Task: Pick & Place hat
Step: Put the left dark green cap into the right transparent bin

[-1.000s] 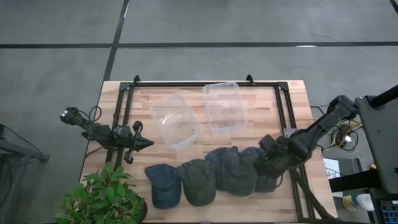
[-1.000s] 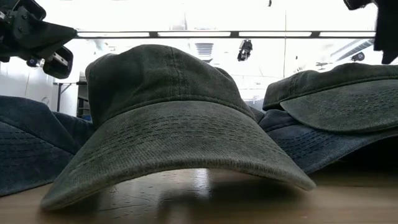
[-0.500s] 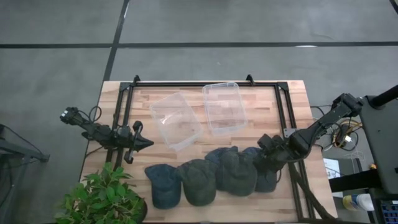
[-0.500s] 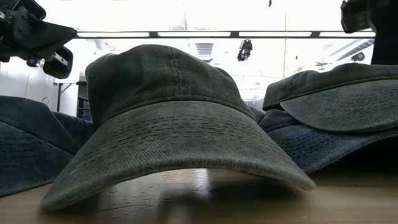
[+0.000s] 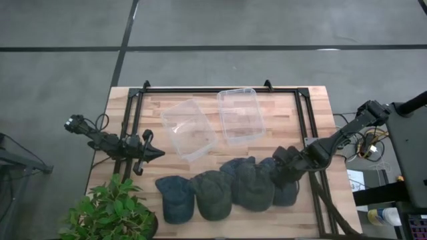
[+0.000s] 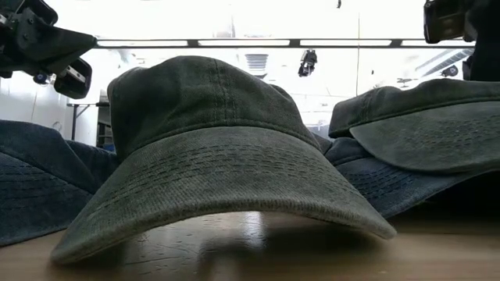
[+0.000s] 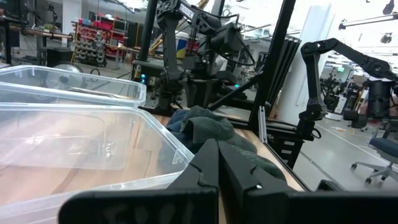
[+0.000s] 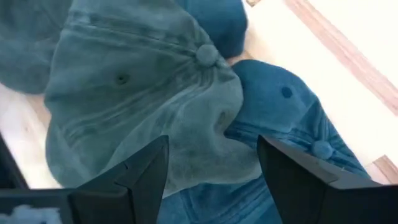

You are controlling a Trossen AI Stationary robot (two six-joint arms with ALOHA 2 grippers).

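Several caps lie in a row along the table's near edge, resting on their brims and rims: a blue cap [image 5: 177,198], a green cap [image 5: 213,194], a second green cap [image 5: 252,183] [image 8: 143,93] and a blue cap [image 5: 287,191] [image 8: 286,118] partly under it. My right gripper [image 5: 281,162] [image 8: 214,171] is open. It hovers over the right end of the row, one finger on either side of the second green cap's crown edge. My left gripper [image 5: 152,153] [image 7: 217,171] is shut and waits near the table's left side.
Two clear plastic bins [image 5: 189,130] [image 5: 240,115] sit toward the far middle of the table, inside a black frame [image 5: 220,87]. A potted plant [image 5: 107,210] stands at the near left corner. Bare wood shows between the bins and the caps.
My right gripper has come down a little over the overlapping green and blue caps. Its fingers have stayed open. The caps have stayed where they were.
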